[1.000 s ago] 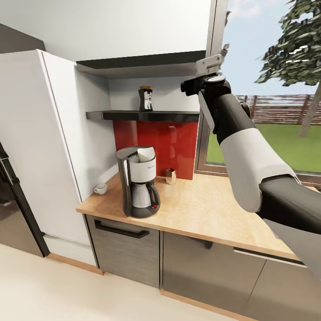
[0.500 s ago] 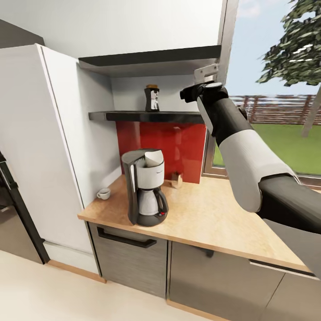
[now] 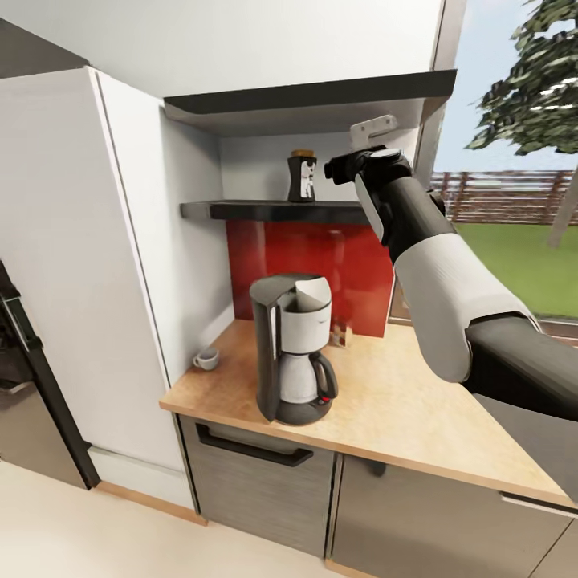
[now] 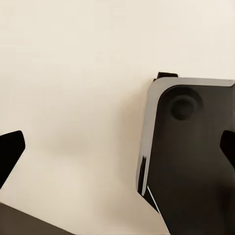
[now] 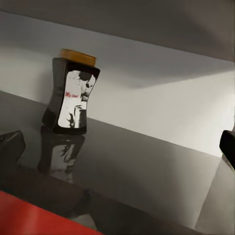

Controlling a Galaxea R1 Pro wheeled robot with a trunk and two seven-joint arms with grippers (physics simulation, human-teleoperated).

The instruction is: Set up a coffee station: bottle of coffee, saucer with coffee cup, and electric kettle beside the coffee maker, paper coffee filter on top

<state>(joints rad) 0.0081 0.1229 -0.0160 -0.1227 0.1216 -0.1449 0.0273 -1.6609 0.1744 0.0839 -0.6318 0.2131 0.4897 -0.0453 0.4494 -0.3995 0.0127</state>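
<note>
The dark coffee bottle point(image 3: 302, 177) with a tan lid stands upright on the black kitchen shelf point(image 3: 273, 211). My right gripper point(image 3: 335, 167) is raised to shelf height, just right of the bottle and apart from it. In the right wrist view the bottle point(image 5: 72, 98) stands ahead between the spread fingertips point(image 5: 11, 145), and the right gripper point(image 5: 117, 147) is open and empty. The black-and-white coffee maker point(image 3: 293, 353) stands on the wooden countertop point(image 3: 401, 401), with a white paper filter point(image 3: 310, 291) at its top. A small white coffee cup point(image 3: 206, 359) sits in the counter's back left corner. My left gripper point(image 4: 117, 149) hangs open over the cream floor.
A tall white cabinet side point(image 3: 120, 265) bounds the counter on the left, and a second dark shelf hangs low above the shelf. A small brown item point(image 3: 343, 334) stands behind the coffee maker by the red backsplash point(image 3: 321, 265). A window point(image 3: 514, 201) lies to the right.
The whole head view has shifted, so counter and shelf now sit further right and look nearer. The bottle appears closer to my raised right gripper.
</note>
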